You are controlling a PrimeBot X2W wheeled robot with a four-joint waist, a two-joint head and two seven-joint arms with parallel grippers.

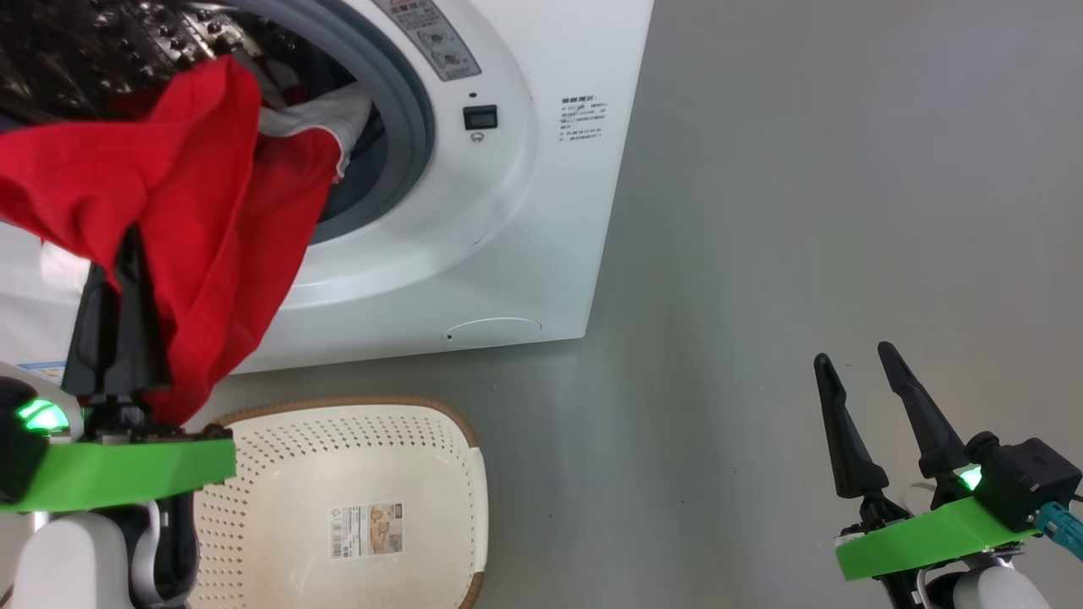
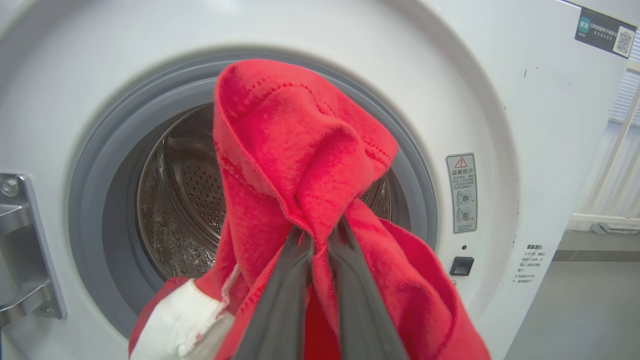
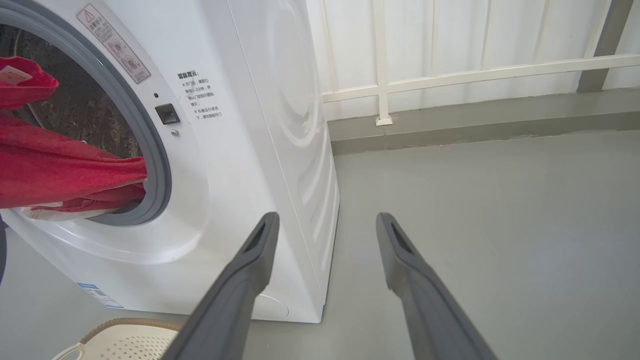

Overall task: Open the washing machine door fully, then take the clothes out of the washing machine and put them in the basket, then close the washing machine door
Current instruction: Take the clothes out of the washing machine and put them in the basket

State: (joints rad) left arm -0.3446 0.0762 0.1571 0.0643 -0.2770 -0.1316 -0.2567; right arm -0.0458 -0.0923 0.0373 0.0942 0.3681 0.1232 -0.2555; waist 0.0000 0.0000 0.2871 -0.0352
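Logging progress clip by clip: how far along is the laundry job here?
Done: the washing machine stands open, drum exposed. In hand: the left claw is shut on the red clothes, which trail over the gasket, partly out. Left: the basket holds no garment yet, and closing the machine remains. The right claw hangs open, idle.

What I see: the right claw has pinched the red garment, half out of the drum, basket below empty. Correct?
No, the left claw has pinched the red garment, as the left wrist view shows; the right claw is open and holds nothing. The rest stands: half out of the drum, basket empty.
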